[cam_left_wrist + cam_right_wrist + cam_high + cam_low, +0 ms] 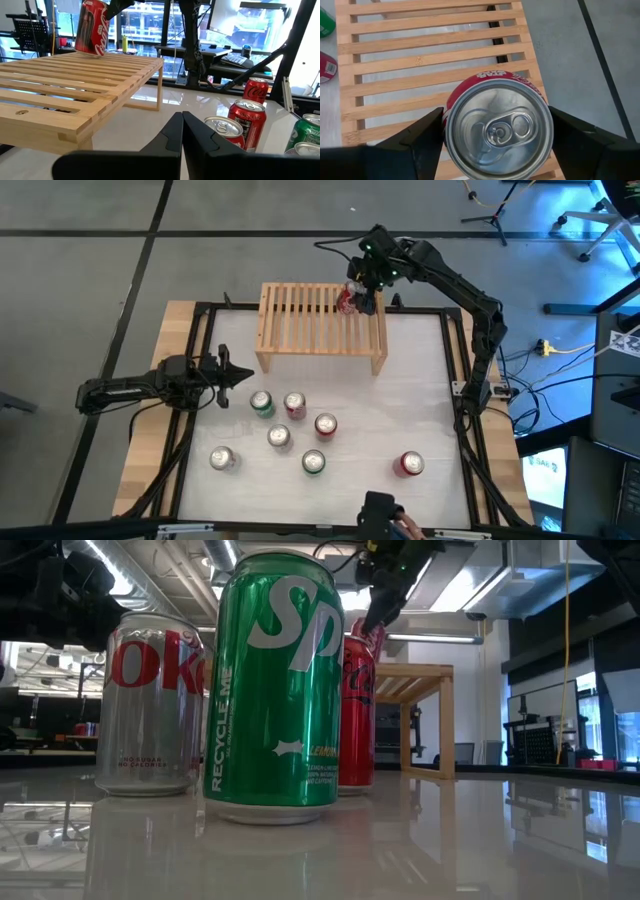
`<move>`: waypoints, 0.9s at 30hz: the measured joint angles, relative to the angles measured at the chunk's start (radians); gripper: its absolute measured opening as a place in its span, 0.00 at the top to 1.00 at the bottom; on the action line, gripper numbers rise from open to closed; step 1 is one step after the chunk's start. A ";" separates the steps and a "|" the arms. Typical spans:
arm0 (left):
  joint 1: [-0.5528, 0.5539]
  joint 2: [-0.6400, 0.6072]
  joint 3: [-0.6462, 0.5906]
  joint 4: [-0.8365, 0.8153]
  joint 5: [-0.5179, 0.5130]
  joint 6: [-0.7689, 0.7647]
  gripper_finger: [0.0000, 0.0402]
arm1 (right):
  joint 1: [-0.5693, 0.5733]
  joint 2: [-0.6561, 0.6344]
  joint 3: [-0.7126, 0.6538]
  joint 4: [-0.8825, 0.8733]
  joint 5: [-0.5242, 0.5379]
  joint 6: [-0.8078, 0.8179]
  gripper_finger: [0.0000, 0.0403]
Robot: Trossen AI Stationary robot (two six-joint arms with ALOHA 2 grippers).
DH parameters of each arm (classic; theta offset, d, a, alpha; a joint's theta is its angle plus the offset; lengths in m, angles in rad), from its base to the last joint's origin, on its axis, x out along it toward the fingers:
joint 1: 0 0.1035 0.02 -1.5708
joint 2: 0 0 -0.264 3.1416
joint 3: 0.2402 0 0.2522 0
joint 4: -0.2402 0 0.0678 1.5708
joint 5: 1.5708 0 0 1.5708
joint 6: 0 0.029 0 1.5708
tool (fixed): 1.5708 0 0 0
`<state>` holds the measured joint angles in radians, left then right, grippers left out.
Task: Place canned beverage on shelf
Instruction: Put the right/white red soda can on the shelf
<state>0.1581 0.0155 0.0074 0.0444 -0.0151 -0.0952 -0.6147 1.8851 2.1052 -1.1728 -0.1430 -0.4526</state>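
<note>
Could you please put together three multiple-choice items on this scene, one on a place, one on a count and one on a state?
1. Where is the red can held by the right hand?
A. On the white table by the other cans
B. At the shelf's far right corner
C. Under the shelf

2. How many cans stand on the table?
A. Four
B. Seven
C. Ten

3. How is the left hand?
A. Shut, holding nothing
B. Shut on a green can
C. Wide open

Answers: 1 B, the high view shows it there, tilted in the left wrist view. 2 B, counted in the high view. 3 A, its fingers meet, empty.
</note>
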 joint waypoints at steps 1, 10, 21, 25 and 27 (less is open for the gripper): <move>0.000 0.000 0.000 0.000 0.000 0.000 1.00 | 0.000 0.000 0.000 0.000 0.000 0.000 0.23; 0.000 0.000 0.000 0.000 0.002 0.000 1.00 | 0.000 0.003 -0.001 0.033 0.003 0.000 0.07; 0.000 0.000 0.000 0.000 0.002 0.000 1.00 | 0.000 0.003 -0.001 0.062 0.030 0.000 0.02; 0.000 0.000 0.000 0.000 0.002 0.000 1.00 | 0.001 0.003 -0.001 0.060 0.125 0.000 0.02; 0.000 0.000 0.000 0.000 0.002 0.000 1.00 | 0.001 0.003 0.012 0.036 0.177 -0.001 0.02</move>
<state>0.1584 0.0154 0.0077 0.0448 -0.0132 -0.0956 -0.6140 1.8877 2.1175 -1.1371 0.0338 -0.4539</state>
